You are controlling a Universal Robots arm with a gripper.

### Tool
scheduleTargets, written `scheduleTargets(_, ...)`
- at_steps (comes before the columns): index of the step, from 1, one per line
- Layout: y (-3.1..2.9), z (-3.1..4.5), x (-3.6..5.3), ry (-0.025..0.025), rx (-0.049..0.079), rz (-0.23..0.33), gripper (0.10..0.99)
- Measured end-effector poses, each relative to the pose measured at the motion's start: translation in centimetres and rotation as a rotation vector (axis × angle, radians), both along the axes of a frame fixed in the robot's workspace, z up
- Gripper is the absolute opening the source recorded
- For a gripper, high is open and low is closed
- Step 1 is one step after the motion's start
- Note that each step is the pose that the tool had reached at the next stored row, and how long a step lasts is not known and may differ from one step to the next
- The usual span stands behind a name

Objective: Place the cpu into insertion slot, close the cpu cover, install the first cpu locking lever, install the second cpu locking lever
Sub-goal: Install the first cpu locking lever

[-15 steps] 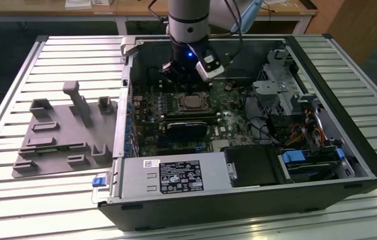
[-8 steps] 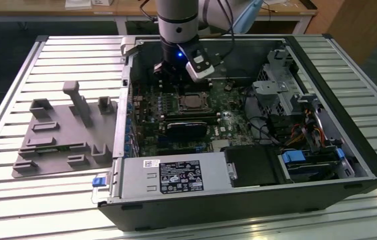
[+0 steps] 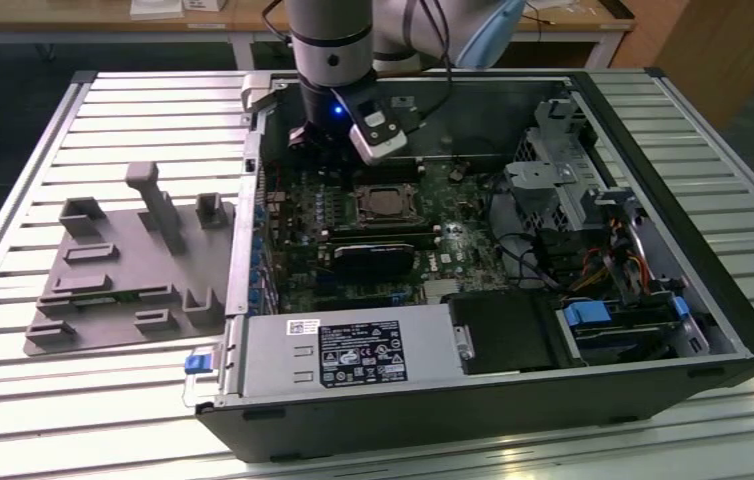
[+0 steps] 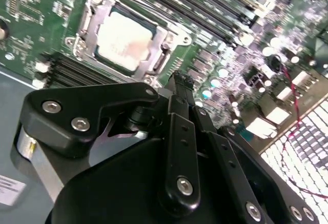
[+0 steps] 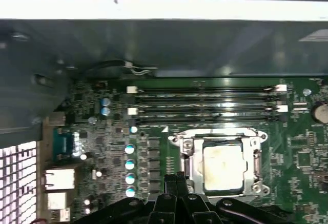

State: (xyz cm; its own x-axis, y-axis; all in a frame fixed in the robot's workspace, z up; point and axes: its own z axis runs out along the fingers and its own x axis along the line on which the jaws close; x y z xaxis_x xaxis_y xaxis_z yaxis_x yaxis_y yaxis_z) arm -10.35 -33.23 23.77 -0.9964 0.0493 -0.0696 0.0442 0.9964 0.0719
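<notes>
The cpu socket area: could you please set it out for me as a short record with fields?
cpu: seated flat, pale top showing through the cover's window
cpu cover: down, framing the cpu
end effector: shut, empty, close beside the cpu cover; contact unclear
nearby: memory slots along two opposite sides of the cover, on the motherboard

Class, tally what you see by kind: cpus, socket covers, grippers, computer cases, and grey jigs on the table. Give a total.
cpu: 1
cover: 1
gripper: 1
case: 1
grey jig: 1
Total: 5
</notes>
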Motion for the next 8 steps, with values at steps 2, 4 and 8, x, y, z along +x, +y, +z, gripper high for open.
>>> scheduleTargets(2,0.0,0.0,-0.31,-0.0003,0.003,0.0,0.102)
scheduleTargets(4,0.0,0.0,-0.59,-0.0004,0.007,0.0,0.102)
scheduleTargets(8,0.0,0.0,-1.01,-0.0005,0.031,0.0,0.102)
